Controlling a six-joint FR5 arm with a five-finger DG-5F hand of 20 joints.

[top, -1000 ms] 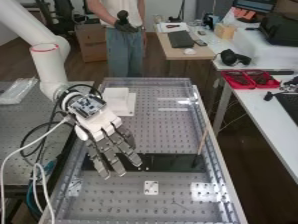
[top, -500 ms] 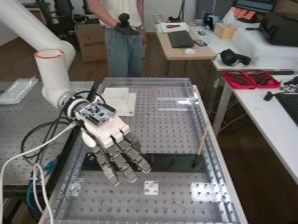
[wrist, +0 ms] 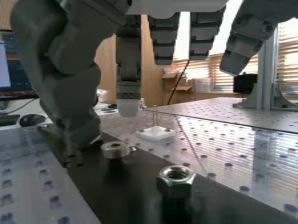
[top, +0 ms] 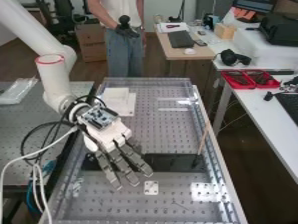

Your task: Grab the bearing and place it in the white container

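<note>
Bearing, as I judge it, is the round metal ring on the dark strip of the worktop; it sits close by the thumb, though I can't tell whether they touch. Going left to right from where I stand, the white arm comes first, then the hand, low over that strip, its fingers stretched out and apart, clamped on nothing. Farther back is a white box, which I take for the white container. Next come the small white plate, nearer the worktop's close end, and a thin stick slanting by the right side. A hex nut also stands on the strip, near the ring but apart from it. So the job looks to be at the approach: nothing is grasped, and the closing, the lift, the carry and the placing are all left to do.
</note>
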